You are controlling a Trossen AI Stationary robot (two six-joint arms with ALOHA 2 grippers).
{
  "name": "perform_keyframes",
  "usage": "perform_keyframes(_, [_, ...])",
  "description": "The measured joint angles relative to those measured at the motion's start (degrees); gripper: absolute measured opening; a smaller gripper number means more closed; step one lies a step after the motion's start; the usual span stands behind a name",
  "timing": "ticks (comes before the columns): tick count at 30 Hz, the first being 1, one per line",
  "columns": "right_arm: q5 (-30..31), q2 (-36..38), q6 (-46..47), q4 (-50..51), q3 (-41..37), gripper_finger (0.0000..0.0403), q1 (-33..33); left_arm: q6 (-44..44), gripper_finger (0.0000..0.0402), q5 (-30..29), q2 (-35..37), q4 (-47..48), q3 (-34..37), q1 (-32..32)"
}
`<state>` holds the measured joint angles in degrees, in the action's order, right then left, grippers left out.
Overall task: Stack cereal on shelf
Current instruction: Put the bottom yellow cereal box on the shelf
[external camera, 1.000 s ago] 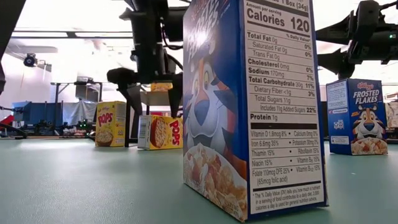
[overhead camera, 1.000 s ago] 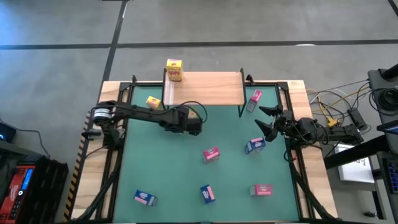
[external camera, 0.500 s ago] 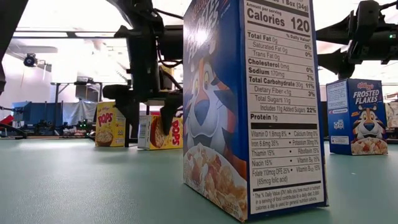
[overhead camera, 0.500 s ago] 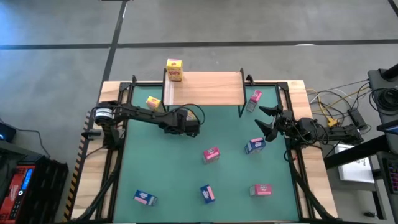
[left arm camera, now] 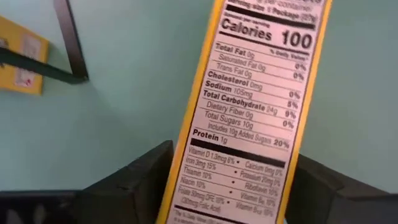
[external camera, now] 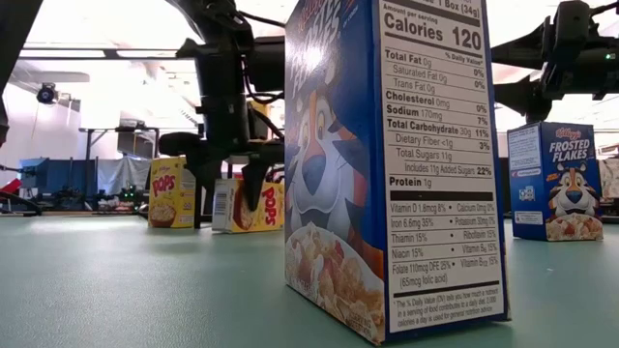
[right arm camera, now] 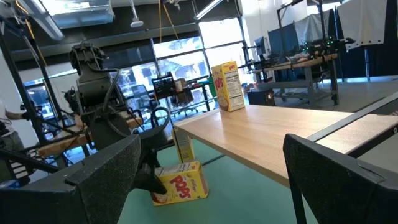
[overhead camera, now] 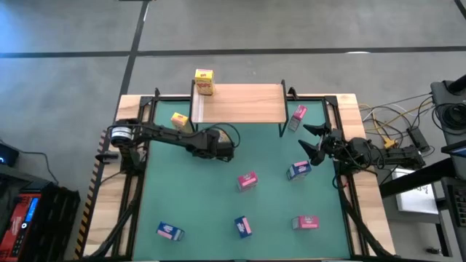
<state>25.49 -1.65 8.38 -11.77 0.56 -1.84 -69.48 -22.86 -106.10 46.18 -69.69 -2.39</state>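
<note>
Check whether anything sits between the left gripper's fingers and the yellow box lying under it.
Nothing visible does. The left gripper is down over the lying yellow cardboard cereal box, one dark finger on each side of it with only green mat between. Contact cannot be judged.

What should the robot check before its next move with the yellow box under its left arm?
1. Yellow box sits between the left gripper's fingers: ok.
2. Fingers closed on it: not ok, they look open.
3. Box centred in the grip: cannot tell.
4. Shelf has bare room: ok, only one box at its left end.
5. Right gripper out of the way: ok, open at the mat's right edge.
</note>
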Motion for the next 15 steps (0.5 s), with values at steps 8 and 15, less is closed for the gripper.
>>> perform_keyframes(8, [0.0,0.0,0.0,0.0,0.0,0.0384,0.0,-0.1,0.0168,7.0,0.0,1.8,0.0,4.7])
perform_keyframes(15, [0.0,0.0,0.0,0.0,0.0,0.0384,0.0,-3.9,0.0159,13.7,1.1,4.8,0.0,13.8])
